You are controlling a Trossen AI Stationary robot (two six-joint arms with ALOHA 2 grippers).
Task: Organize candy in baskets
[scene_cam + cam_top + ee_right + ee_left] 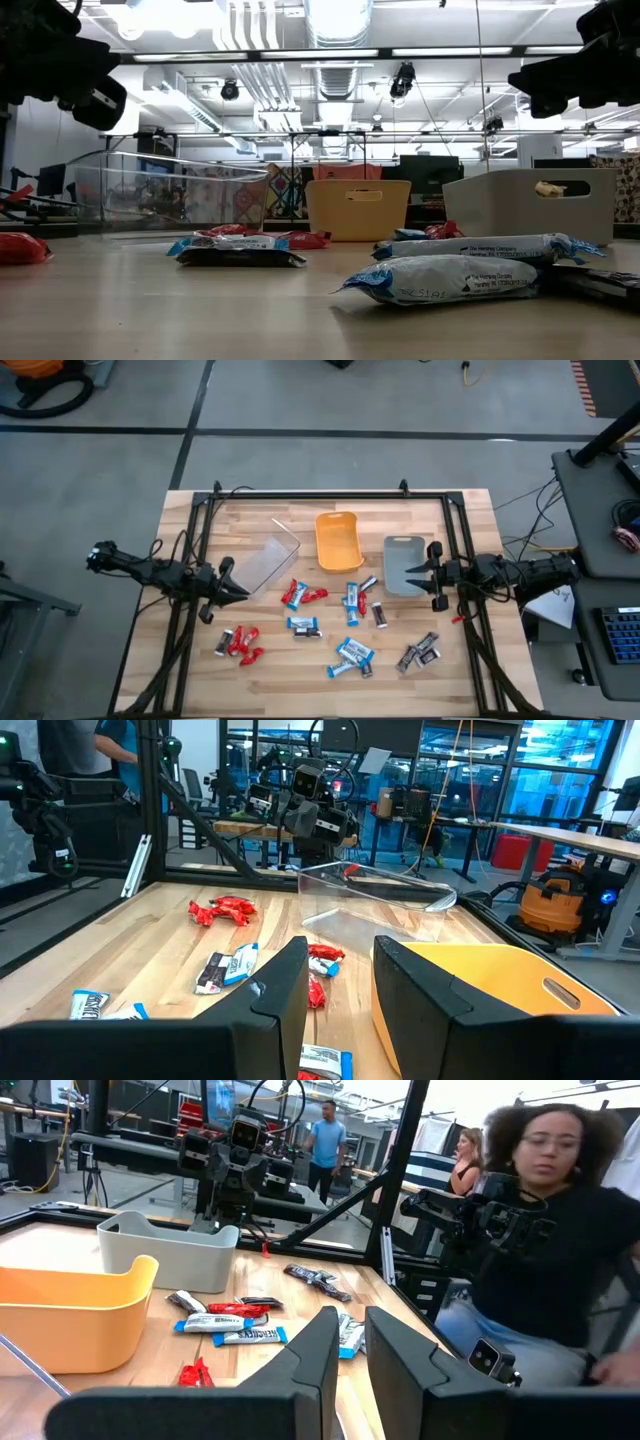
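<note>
Three baskets stand in a row at the table's far middle: a clear one [268, 563], an orange one [338, 540] and a grey one [403, 563]. Candy lies loose on the wood in front of them: red pieces [300, 595] [243, 643], blue-and-white ones [352, 600] [350, 655] and dark ones [420, 653]. My left gripper [240, 588] [352, 1320] hovers level beside the clear basket's left end, with a narrow gap and nothing in it. My right gripper [412, 572] [340, 950] hovers level over the grey basket's right end, open and empty.
A black metal frame [310, 495] runs around the table's far and side edges. In the left wrist view a person [560, 1230] sits beyond the table's right edge, with others standing farther back. A strip of bare wood [300, 695] lies along the near edge.
</note>
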